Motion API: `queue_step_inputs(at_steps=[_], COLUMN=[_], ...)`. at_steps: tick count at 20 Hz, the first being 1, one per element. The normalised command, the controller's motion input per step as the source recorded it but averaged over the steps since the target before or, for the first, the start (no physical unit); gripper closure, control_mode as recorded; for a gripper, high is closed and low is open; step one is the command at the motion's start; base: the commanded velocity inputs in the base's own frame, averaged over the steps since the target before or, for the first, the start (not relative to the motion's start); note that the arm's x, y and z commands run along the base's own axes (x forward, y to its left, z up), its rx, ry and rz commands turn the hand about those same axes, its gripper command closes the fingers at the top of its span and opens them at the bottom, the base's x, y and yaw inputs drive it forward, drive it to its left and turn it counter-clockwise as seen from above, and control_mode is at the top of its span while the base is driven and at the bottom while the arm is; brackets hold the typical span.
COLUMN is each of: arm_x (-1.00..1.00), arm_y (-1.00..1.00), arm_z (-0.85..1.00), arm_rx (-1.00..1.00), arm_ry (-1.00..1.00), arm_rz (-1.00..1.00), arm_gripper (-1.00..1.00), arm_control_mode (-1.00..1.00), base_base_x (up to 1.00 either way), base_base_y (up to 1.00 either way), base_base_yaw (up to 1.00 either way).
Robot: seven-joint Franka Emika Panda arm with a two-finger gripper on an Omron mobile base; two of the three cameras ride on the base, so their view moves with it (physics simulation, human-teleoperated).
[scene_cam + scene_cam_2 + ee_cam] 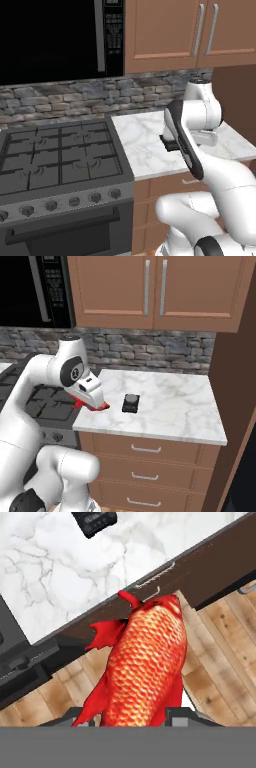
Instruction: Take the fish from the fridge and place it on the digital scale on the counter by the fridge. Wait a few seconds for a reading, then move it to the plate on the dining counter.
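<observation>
A red-orange fish [145,667] with spiky fins hangs between the fingers of my gripper [132,714], which is shut on it. In the right base view the gripper [95,404] hovers at the front left corner of the counter [170,401], the fish [98,406] showing as a red sliver under the hand. The digital scale [131,402] lies flat on the marble just right of the gripper, apart from the fish. From the hand, the scale [94,521] is at the top edge and the fish hangs over the counter's front edge. The fridge's dark edge shows at the far right; the plate and dining counter are out of view.
A black gas stove [60,155] adjoins the counter on the left, with a microwave [60,40] above it. Wooden wall cabinets [150,291] hang over the counter, drawers [145,448] sit below it, and a tall brown panel [235,381] bounds it on the right.
</observation>
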Motion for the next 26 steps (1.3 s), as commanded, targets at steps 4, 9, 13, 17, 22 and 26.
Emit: queue_step_inputs(at_steps=[4,9,13,17,22,26], arm_x=[1.00,0.98,0.88,0.60,0.43,0.35], arm_y=[-0.29,-0.38,-0.25,-0.18,-0.28,-0.06], arm_z=[-0.36,-0.43,-0.53,-0.34,-0.19,-0.26], arm_rx=[0.00,0.00,0.00,0.00,0.00,-0.01], arm_ry=[0.00,0.00,0.00,-0.04,-0.12,-0.07], arm_rz=[-0.13,-0.02,0.00,0.01,0.01,0.01], arm_gripper=[1.00,1.00,1.00,1.00,1.00,1.00], arm_control_mode=[-1.00,-1.00,-1.00,-1.00,-1.00,-1.00], base_base_x=[0.00,0.00,0.00,0.00,0.00,0.00], base_base_y=[0.00,0.00,0.00,0.00,0.00,0.00], base_base_yaw=[0.00,0.00,0.00,0.00,0.00,0.00])
